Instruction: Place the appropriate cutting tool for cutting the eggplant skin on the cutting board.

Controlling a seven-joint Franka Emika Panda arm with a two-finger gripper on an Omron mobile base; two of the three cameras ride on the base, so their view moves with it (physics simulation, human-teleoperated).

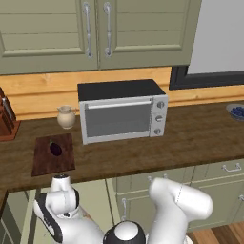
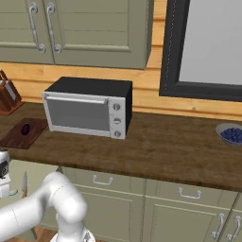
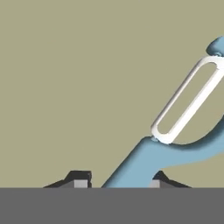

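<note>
- Light blue plastic, by its look, forms the curved handle of the cutting tool [image 3: 175, 153], with a pale white slotted head at its upper end; judged light, stiff and smooth enough to slip under a shallow pinch.
- Location: in the hand view the peeler lies against a flat olive surface, its handle end running down between the two dark tips of the tool [image 3: 118, 180].
- Tool state: the tips stand either side of the handle with a gap visible on the left side; whether they clamp it cannot be told.
- Recommended hold: across the thick blue handle, clear of the thin head frame, which is judged the weaker part.
- Orientation: in the hand view the long axis runs diagonally, handle at lower left, head toward upper right.
- Destination: the cutting board [image 1: 45, 162] lies at the left of the bench [image 1: 190, 138], the eggplant [image 1: 55, 149] resting on it.
</note>
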